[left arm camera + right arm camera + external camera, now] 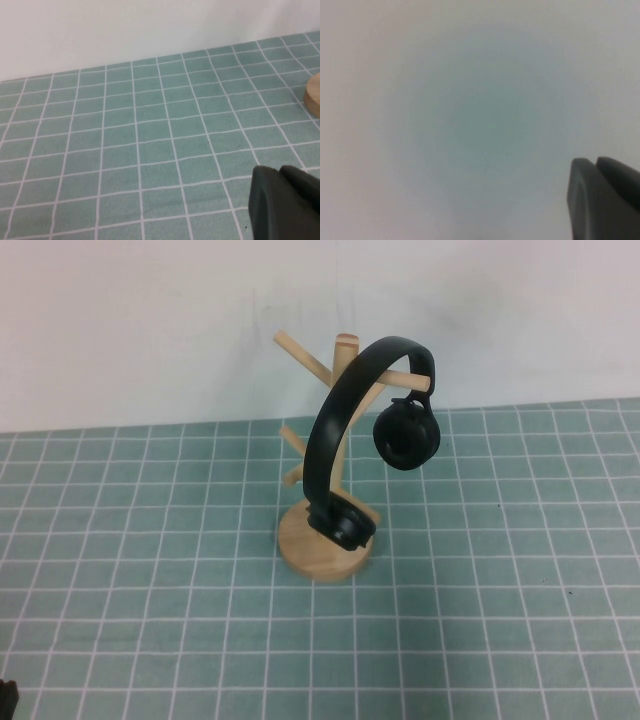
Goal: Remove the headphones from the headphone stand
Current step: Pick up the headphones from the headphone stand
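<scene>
while the headphones (345, 430) hang on the headphone stand (322, 540), left claw (285, 205) and right claw (602, 200) sit apart; grip unclear.

A desk (120, 570) covered in green gridded cloth, set against a plain pale wall (150, 320).

The cloth (500, 640) is a muted teal green, ruled with thin white lines into even squares, and it covers the whole desk surface in sight. At its far edge it meets the wall in a straight line. The wall is off-white, bare and smooth, with soft, even light and only faint shadows. The left wrist view shows the same cloth and wall. The right wrist view shows only a blank pale grey field, faintly greenish at its middle.
</scene>
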Controlling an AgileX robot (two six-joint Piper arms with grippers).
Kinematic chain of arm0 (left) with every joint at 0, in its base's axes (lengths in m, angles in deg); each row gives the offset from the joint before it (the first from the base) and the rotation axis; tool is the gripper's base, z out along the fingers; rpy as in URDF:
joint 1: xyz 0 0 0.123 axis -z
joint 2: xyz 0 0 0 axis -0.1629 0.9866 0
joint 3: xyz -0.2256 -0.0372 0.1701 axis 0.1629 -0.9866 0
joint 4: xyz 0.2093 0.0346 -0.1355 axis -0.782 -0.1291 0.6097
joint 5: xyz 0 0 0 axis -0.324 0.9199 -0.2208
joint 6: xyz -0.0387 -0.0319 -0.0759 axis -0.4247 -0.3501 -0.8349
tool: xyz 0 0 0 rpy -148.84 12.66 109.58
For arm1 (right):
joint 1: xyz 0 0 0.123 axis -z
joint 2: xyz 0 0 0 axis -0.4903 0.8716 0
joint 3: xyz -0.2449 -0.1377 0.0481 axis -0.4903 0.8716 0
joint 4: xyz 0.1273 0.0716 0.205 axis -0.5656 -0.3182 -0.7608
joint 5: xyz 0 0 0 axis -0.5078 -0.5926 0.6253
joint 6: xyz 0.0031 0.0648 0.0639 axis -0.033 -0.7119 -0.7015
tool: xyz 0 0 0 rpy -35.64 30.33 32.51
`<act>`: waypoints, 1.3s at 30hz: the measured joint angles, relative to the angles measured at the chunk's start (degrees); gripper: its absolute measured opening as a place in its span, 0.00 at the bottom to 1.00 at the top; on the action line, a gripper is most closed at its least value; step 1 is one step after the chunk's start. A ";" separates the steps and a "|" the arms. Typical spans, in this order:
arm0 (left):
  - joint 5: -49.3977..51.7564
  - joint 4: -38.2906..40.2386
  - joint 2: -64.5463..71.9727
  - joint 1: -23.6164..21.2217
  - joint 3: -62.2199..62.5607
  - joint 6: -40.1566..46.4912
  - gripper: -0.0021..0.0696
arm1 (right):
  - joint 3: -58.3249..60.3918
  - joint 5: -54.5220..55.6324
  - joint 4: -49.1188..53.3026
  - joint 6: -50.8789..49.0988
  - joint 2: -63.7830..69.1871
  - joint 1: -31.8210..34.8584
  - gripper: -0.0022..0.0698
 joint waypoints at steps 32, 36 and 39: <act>0.00 0.00 0.00 0.00 0.00 0.00 0.02 | -0.84 -11.03 -105.88 114.55 47.21 -35.42 0.20; 0.00 0.00 0.00 0.00 0.00 0.00 0.02 | -4.76 -10.96 -108.71 118.33 49.75 -37.61 0.48; 0.00 0.00 0.00 0.00 0.00 0.00 0.02 | -8.87 -13.19 -109.08 118.78 52.58 -37.85 0.57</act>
